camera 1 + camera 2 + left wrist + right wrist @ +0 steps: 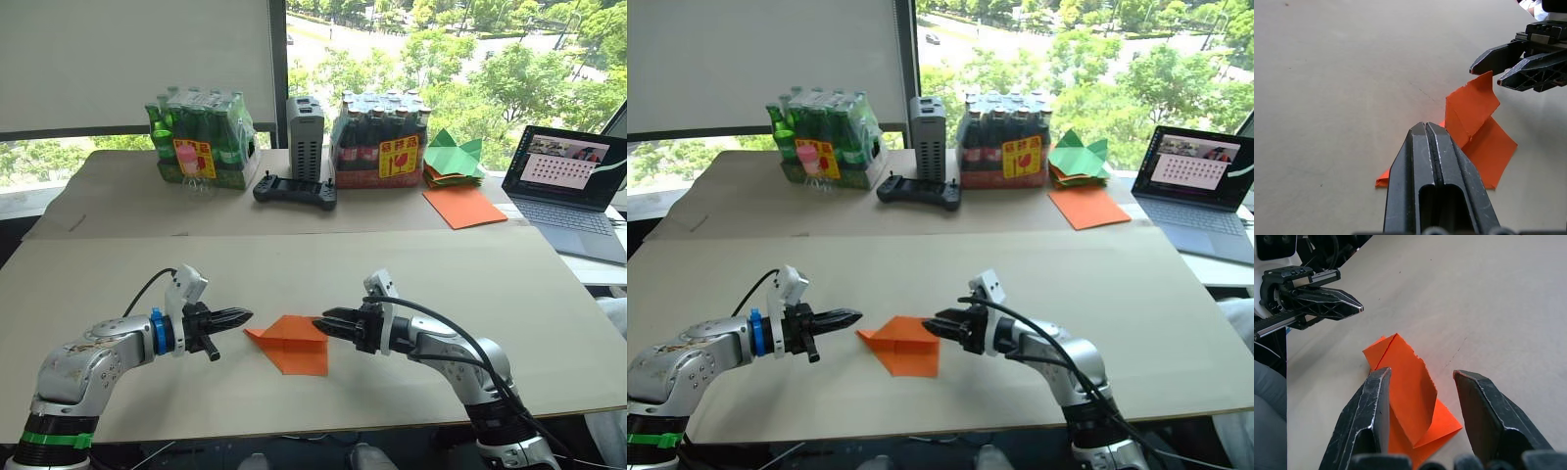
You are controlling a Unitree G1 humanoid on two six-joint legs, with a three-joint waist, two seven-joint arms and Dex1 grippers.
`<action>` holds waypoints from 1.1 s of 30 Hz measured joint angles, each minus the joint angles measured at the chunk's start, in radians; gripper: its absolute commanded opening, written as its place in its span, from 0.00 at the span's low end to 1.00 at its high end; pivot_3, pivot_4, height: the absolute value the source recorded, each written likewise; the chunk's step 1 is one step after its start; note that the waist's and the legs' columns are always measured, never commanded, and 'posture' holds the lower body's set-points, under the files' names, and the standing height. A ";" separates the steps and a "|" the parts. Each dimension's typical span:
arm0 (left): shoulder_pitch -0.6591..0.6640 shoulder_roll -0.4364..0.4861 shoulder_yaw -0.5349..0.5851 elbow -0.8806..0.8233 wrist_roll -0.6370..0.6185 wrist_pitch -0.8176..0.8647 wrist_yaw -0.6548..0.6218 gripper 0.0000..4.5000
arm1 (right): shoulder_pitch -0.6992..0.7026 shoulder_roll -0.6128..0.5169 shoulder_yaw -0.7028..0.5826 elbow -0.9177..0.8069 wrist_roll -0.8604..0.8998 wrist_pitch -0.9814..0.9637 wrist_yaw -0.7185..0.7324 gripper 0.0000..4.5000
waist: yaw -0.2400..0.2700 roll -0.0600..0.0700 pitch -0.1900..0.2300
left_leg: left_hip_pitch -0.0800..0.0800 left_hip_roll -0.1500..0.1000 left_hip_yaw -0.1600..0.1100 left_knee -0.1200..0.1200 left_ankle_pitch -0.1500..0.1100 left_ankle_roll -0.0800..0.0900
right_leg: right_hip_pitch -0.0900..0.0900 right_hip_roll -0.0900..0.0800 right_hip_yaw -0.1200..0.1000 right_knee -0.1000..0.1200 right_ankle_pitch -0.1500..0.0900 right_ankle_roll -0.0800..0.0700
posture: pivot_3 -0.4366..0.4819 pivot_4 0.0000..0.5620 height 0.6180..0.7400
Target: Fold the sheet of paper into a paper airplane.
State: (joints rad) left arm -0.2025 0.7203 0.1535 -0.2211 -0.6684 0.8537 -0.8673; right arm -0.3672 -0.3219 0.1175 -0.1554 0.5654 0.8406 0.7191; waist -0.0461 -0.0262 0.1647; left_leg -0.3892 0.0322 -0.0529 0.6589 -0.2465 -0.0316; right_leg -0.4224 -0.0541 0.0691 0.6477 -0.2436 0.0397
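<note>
Both grippers flank the sheet of paper point(292, 344): left gripper point(242, 316) pinched shut beside it, right gripper point(321, 324) spread wide over its lifted flap.

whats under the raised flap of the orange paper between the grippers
Under the raised flap, the sheet of paper's own lower orange layer lies flat on the table. Whatever sits right beneath the fold is hidden by the flap.

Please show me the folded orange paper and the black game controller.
Folded bright-orange paper sheet point(292, 345), left eye view, middle of its flat part.
Black plastic game controller point(294, 189), left eye view, centre of its body.
</note>
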 measured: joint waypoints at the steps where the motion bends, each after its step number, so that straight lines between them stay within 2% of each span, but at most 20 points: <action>1: 0.000 0.000 0.000 0.000 0.000 0.000 0.003 0.00 | 0.000 0.000 0.001 0.000 0.000 0.000 0.000 0.51 | 0.000 0.000 0.000 | 0.000 0.000 0.000 0.000 0.000 0.000 | 0.000 0.000 0.000 0.000 0.000 0.000 | 0.48 0.27 1.00; 16: 0.000 0.000 0.000 0.001 0.000 -0.001 0.022 0.00 | 0.025 -0.005 0.031 -0.007 0.004 0.006 0.003 0.51 | 0.000 0.000 0.000 | 0.000 0.000 0.000 0.000 0.000 0.000 | 0.000 0.000 0.000 0.000 0.000 0.000 | 0.48 0.27 1.00; 19: 0.001 0.000 0.000 0.002 0.001 -0.002 0.024 0.00 | 0.025 -0.005 0.031 -0.010 0.006 0.007 0.006 0.35 | 0.000 0.000 0.000 | 0.000 0.000 0.000 0.000 0.000 0.000 | 0.000 0.000 0.000 0.000 0.000 0.000 | 0.48 0.27 1.00; 23: 0.001 0.000 0.000 0.003 0.003 -0.002 0.026 0.00 | 0.025 -0.004 0.031 -0.013 0.006 0.007 0.009 0.03 | 0.000 0.000 0.000 | 0.000 0.000 0.000 0.000 0.000 0.000 | 0.000 0.000 0.000 0.000 0.000 0.000 | 0.48 0.27 1.00; 29: 0.001 -0.001 0.000 0.004 0.008 -0.003 0.028 0.00 | 0.024 -0.013 0.050 -0.042 -0.001 -0.014 0.022 0.01 | 0.000 0.000 0.000 | 0.000 0.000 0.000 0.000 0.000 0.000 | 0.000 0.000 0.000 0.000 0.000 0.000 | 0.48 0.27 1.00; 33: 0.001 -0.003 0.000 0.025 0.014 -0.004 0.029 0.00 | 0.022 -0.030 0.078 -0.076 -0.053 -0.096 0.037 0.01 | 0.000 0.000 0.000 | 0.000 0.000 0.000 0.000 0.000 0.000 | 0.000 0.000 0.000 0.000 0.000 0.000 | 0.48 0.27 1.00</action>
State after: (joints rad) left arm -0.2015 0.7174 0.1535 -0.1957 -0.6548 0.8494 -0.8380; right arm -0.3452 -0.3521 0.1957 -0.2318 0.5126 0.7450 0.7566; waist -0.0462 -0.0262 0.1647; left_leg -0.3891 0.0322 -0.0530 0.6589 -0.2465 -0.0316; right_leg -0.4224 -0.0540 0.0691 0.6478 -0.2436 0.0397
